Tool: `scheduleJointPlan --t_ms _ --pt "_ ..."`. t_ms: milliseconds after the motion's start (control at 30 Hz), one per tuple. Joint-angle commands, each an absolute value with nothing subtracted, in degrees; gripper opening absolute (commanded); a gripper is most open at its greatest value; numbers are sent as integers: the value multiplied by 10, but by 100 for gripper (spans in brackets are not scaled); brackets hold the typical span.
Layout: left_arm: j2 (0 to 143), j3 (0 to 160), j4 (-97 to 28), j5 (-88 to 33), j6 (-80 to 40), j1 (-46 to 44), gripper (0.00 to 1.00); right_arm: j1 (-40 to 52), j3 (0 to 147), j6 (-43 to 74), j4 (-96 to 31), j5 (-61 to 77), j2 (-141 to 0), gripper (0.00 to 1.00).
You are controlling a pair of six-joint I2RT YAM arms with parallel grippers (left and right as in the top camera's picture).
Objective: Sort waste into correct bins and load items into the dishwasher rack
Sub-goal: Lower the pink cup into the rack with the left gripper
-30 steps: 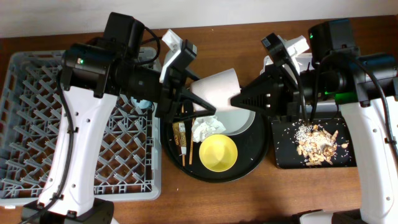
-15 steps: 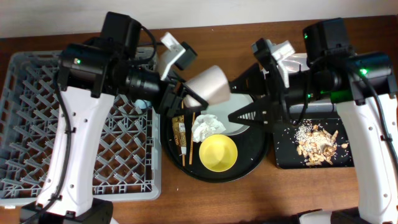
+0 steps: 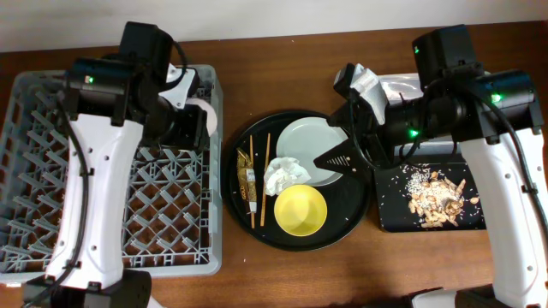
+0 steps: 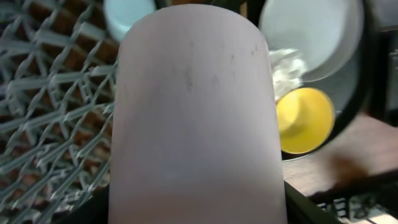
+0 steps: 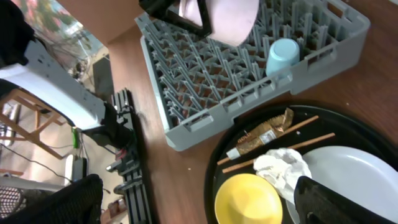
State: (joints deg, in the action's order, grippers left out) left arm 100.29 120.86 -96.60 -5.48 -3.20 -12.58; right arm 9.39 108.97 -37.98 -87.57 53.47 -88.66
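Note:
My left gripper is shut on the small pink cup, held over the right side of the grey dishwasher rack; the cup fills the left wrist view. A blue cup stands upside down in the rack. On the round black tray lie the pale plate, crumpled tissue, yellow bowl, two chopsticks and a gold-brown wrapper. My right gripper hangs open and holds nothing over the plate's right edge. Food scraps lie in the black rectangular tray.
The clear tub sits behind the black rectangular tray, mostly hidden under my right arm. The rack's right wall borders the round tray's left rim. Bare wooden table runs along the front edge.
My left gripper has carried the pink cup left from above the round tray to above the rack. My right gripper has opened from shut and shifted slightly toward the plate.

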Motion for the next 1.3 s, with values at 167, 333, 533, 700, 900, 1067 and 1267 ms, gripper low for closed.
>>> scheduleJointPlan --t_ms 167,333,533,700,900,1067,1267 --pt "1004 1053 -863 -2 -79 -126 34 98 1099 -385 -876 517 -879 99" --pt "1005 964 -811 -2 -81 -117 34 98 1099 -385 -876 517 -879 98" --pt "1005 955 -828 -2 -81 -96 34 98 1099 -385 -876 517 -879 99" --pt "1005 936 -827 -2 -81 -96 34 98 1099 -385 -876 517 -879 99" --pt "1005 891 -797 -2 -81 -96 34 98 1099 -385 -876 517 -879 99" --pt "1005 874 -775 -1 -82 -96 34 98 1099 -385 -876 517 -879 99" --pt "1005 873 -771 3 -82 -96 48 98 1099 -385 -876 517 -879 99"
